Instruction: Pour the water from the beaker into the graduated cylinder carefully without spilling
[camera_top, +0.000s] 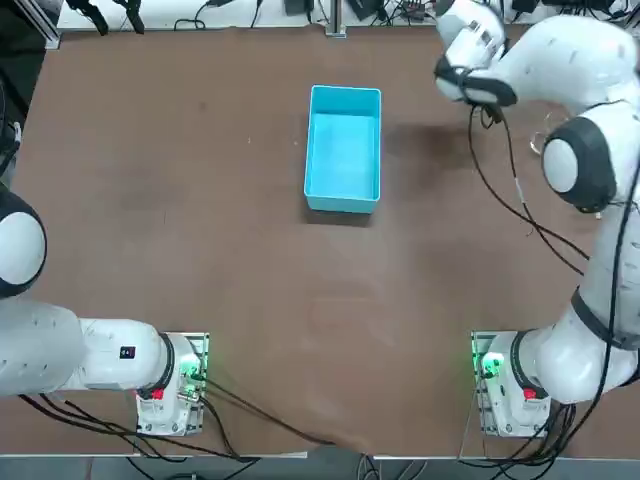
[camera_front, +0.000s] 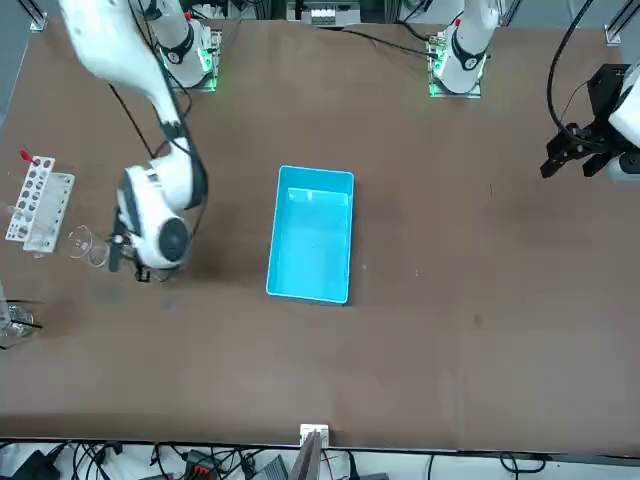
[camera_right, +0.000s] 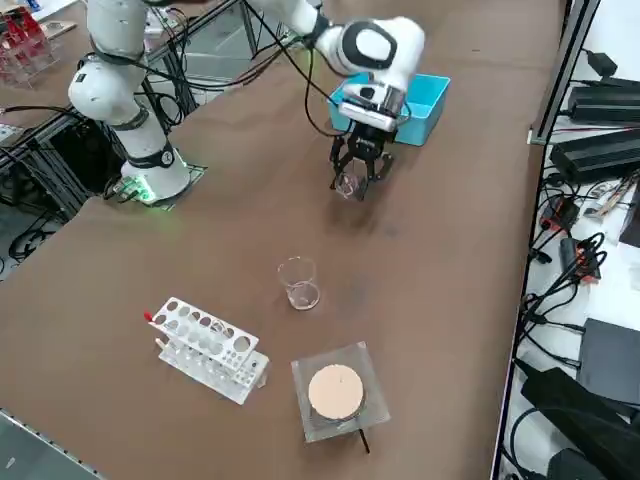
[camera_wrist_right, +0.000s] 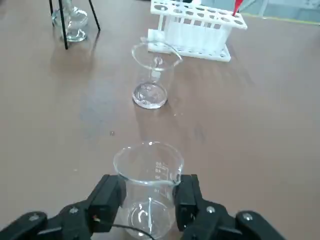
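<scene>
The right pincer (camera_right: 358, 178) hangs low over the counter (camera_right: 440, 260), in the counter's right half as the robot sees it and toward its far edge, well away from the blue bin (camera_right: 432, 95) that sits mid-counter. The beaker (camera_wrist_right: 149, 175) stands upright between the two black fingers (camera_wrist_right: 107, 200). One pad sits at each side of its lower wall and appears to press against the glass, so the pincer is narrowed around the beaker, whose rim rises above the fingertips. No liquid can be made out inside it. A wider clear glass cup (camera_wrist_right: 152, 75) stands upright further toward the counter's right edge, apart from the beaker. Past that cup lies the white rack (camera_wrist_right: 195, 25) with round holes and a red tip at one corner. Near the rack, close to the right edge, is a square clear plate with a round tan disc (camera_right: 335, 392) on top. The wrist view shows a glass piece (camera_wrist_right: 70, 22) between thin black legs there.
</scene>
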